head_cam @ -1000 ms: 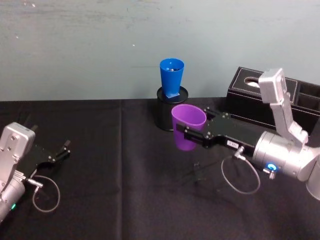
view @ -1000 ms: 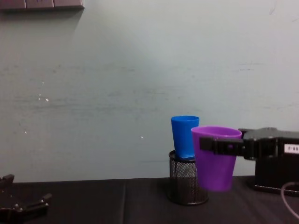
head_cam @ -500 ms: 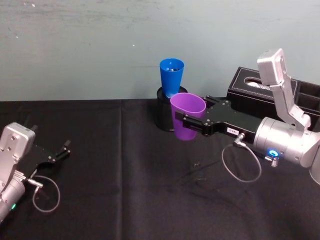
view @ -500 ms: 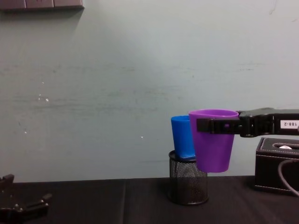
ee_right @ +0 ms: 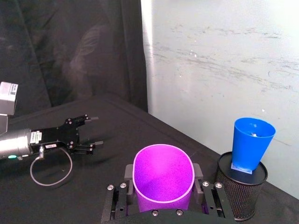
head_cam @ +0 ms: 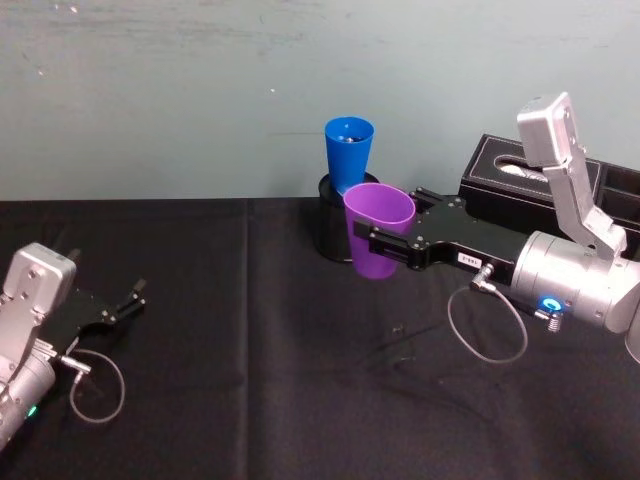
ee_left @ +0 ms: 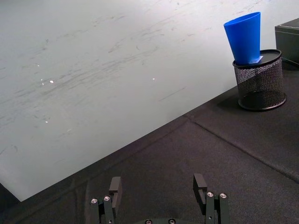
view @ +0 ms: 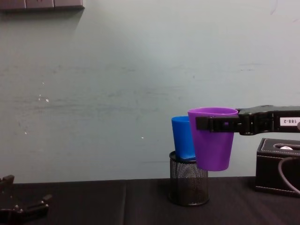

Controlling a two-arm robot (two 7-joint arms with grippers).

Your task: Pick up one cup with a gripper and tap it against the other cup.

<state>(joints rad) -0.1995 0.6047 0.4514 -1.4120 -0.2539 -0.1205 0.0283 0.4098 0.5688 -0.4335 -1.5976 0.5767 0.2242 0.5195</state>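
Right pincer (head_cam: 378, 241) gripping purple cup (head_cam: 376, 264), aloft beside blue cup (head_cam: 347, 155) (left pincer (head_cam: 130, 301) parked)

In the right gripper (head_cam: 384, 236), one cup (head_cam: 380, 264), aloft just before the other cup (head_cam: 347, 150), itself on the holder (head_cam: 330, 235)

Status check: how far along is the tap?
Done: right tool grips the purple cup, lifted off the table. In hand: it hangs beside the blue cup on the mesh pen holder, a gap between them. Remaining: the tap itself. Left tool rests open, far left.
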